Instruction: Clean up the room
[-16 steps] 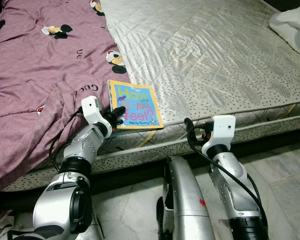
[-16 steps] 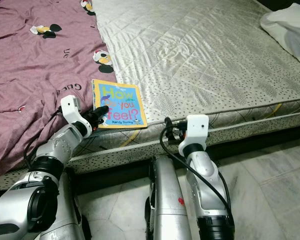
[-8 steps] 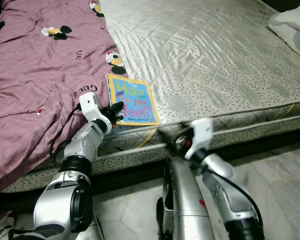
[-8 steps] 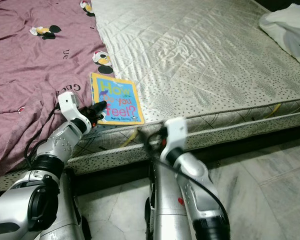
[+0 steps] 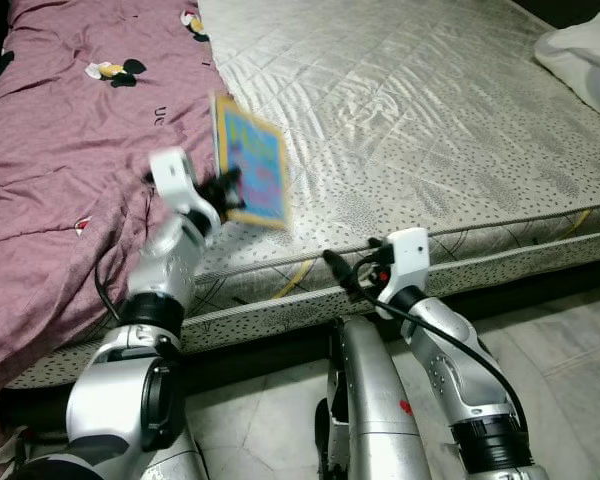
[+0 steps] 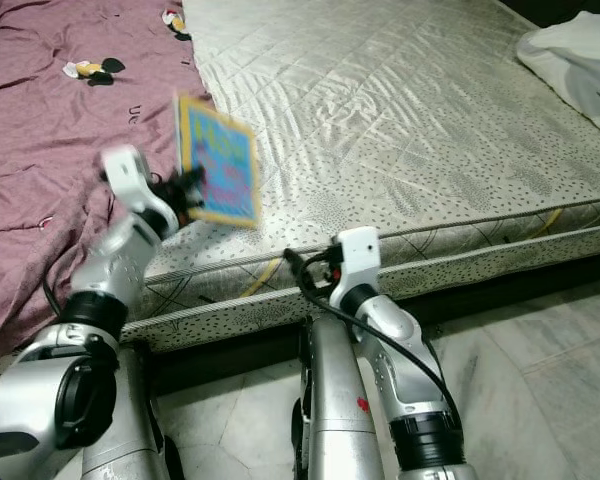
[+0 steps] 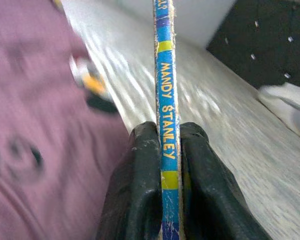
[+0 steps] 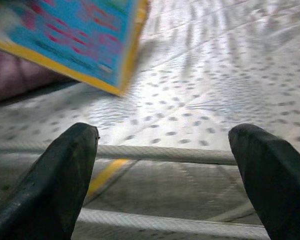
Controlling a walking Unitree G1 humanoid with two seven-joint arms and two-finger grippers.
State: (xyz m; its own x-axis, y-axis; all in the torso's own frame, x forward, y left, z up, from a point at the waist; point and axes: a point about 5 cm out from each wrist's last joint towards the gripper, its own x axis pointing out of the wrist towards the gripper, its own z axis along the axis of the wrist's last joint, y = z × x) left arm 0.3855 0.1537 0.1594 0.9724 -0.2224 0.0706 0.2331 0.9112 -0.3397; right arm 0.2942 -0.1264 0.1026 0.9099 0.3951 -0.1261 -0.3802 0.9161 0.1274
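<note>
A thin blue picture book with a yellow border (image 5: 250,160) is held upright on its edge above the mattress (image 5: 430,120), beside the purple blanket. My left gripper (image 5: 223,190) is shut on the book's spine. In the left wrist view both black fingers (image 7: 140,185) pinch the spine (image 7: 165,100), which reads "Mandy Stanley". My right gripper (image 5: 338,270) is low at the mattress's front edge, open, with nothing between its fingers (image 8: 55,185). The right wrist view has the book (image 8: 75,35) hanging ahead of it, over the mattress edge.
A purple patterned blanket (image 5: 70,150) covers the left part of the bed. A white cloth (image 5: 585,50) lies at the far right corner of the mattress. Pale tiled floor (image 5: 560,330) runs along the bed's front, to my right.
My left gripper has lifted the book off the mattress and tipped it upright. The right arm swung left and now sits low at the bed's edge.
</note>
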